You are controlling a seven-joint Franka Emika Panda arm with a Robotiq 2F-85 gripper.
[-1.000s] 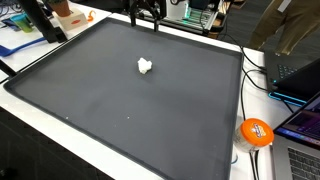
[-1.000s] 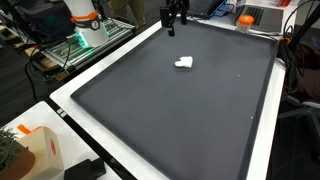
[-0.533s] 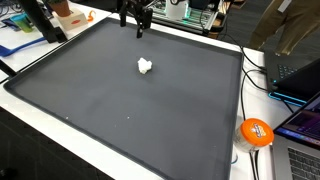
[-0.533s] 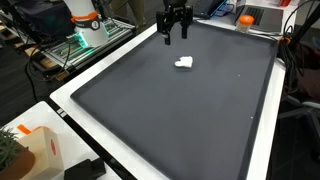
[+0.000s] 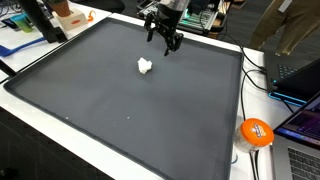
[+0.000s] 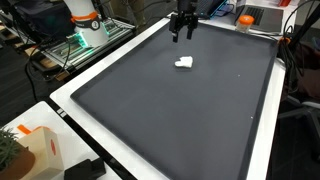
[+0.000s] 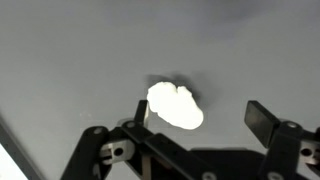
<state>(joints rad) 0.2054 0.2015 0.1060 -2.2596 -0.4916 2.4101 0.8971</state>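
Observation:
A small white crumpled lump (image 5: 145, 67) lies on the dark grey mat (image 5: 120, 110); it also shows in the exterior view (image 6: 184, 63) and the wrist view (image 7: 175, 104). My gripper (image 5: 164, 43) hangs open and empty above the mat's far part, a short way beyond the lump, and also shows in the exterior view (image 6: 183, 32). In the wrist view my gripper's (image 7: 200, 120) fingers are spread wide, with the lump just ahead of the left finger and not touching it.
An orange round object (image 5: 257, 131) lies beside the mat near cables and a laptop (image 5: 300, 75). A dark post (image 5: 45, 22) and a blue tool stand at one far corner. A box (image 6: 35, 150) sits by the same corner.
My gripper has moved in from the far edge of the mat, ending lower and closer to the white lump. The lump has not moved.

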